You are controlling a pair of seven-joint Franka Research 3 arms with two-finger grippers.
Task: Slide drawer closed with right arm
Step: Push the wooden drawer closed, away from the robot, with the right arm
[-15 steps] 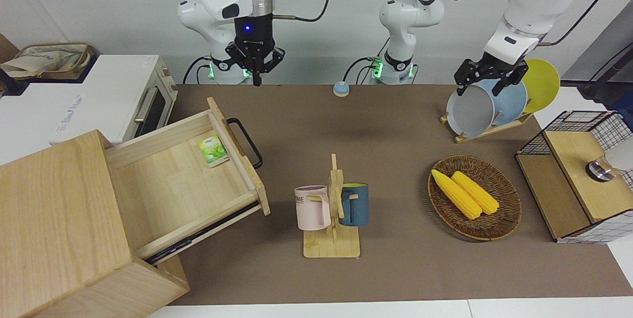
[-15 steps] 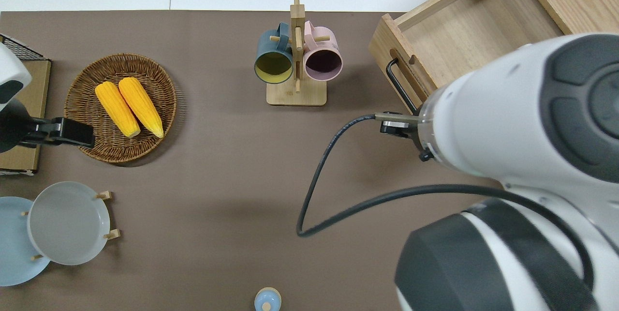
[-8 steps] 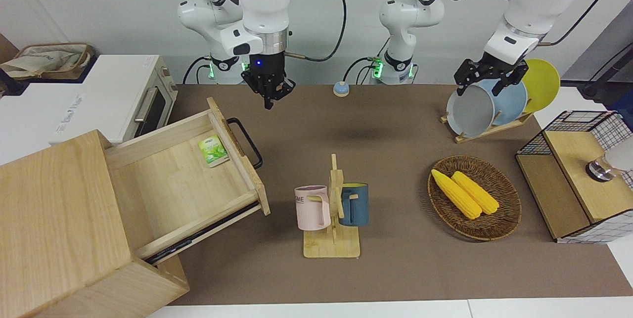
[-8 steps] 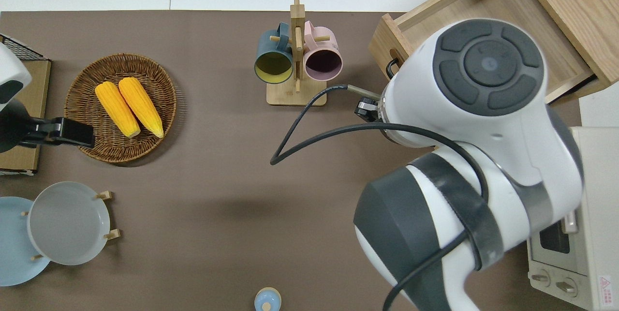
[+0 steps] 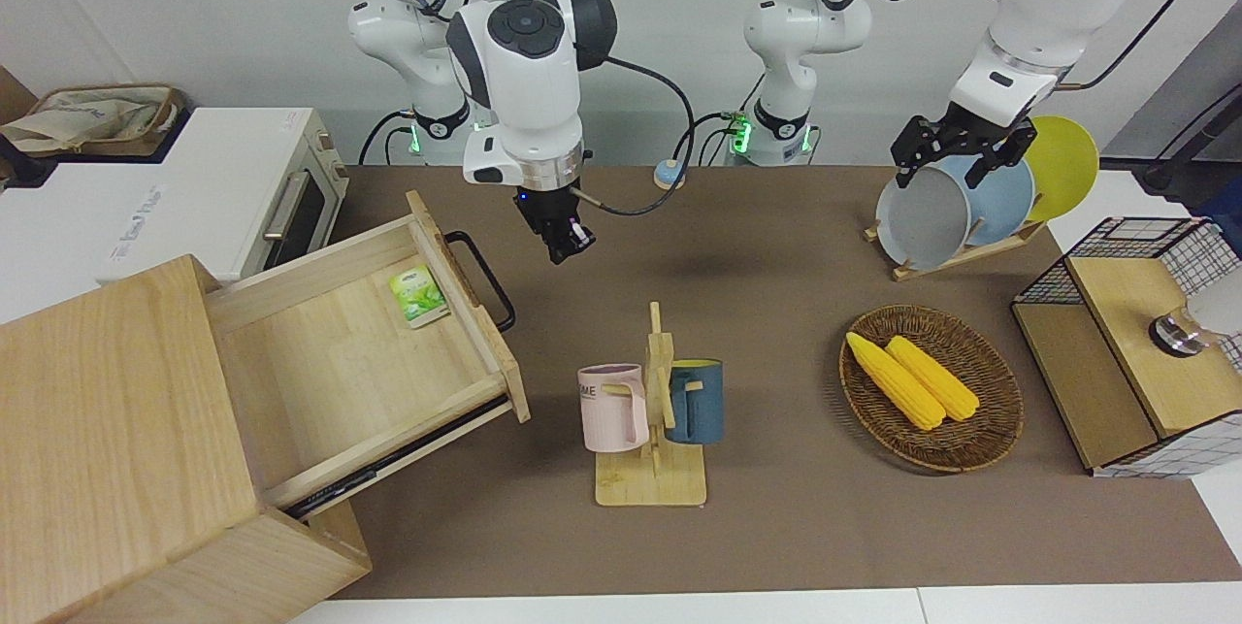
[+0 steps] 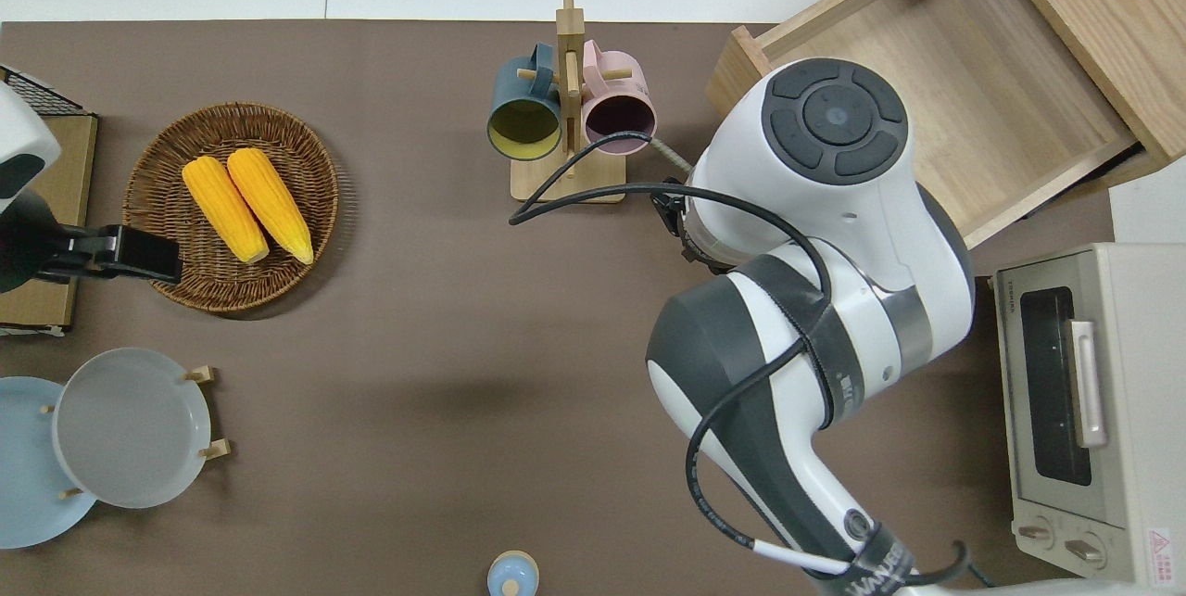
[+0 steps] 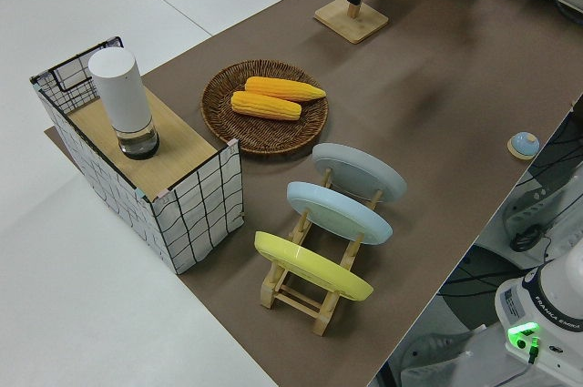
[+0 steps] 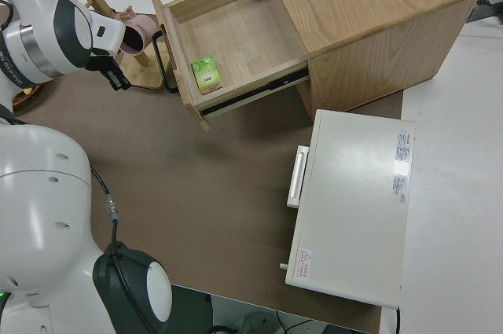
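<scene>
Lowered and reached out from the near edge over the last second, with the right arm [image 5: 525, 71] now bent over mid-tabletop and the right gripper [image 5: 567, 250] down close to the brown tabletop [image 5: 776, 527]. Pointing downward, fingers closed together on nothing. Hanging over bare surface between the drawer's front panel and the mug rack [image 5: 652, 483], near the black loop handle [image 5: 488, 282] but clear of it. Left arm parked.

Starting at the near edge: a small blue bell [image 5: 668, 175] about midway along it. Toward the right arm's end, a white toaster oven [image 5: 223, 187] just off the near corner of the brown mat.

Farther out at that same end: the drawer [image 5: 330, 362], pulled well out of the pale wooden cabinet [image 5: 107, 430] and set at an angle to the tabletop's edges, front panel turned toward the middle. Inside, only a small green packet [image 5: 418, 296], lying against the front panel at the drawer's nearer corner.

Farther still, around the middle: the mug rack carrying a pink mug [image 5: 613, 408] and a blue mug [image 5: 695, 401], one on each side of its post.

Toward the left arm's end: a wicker basket [image 5: 990, 440] with two yellow corn cobs [image 5: 912, 379] in it.
</scene>
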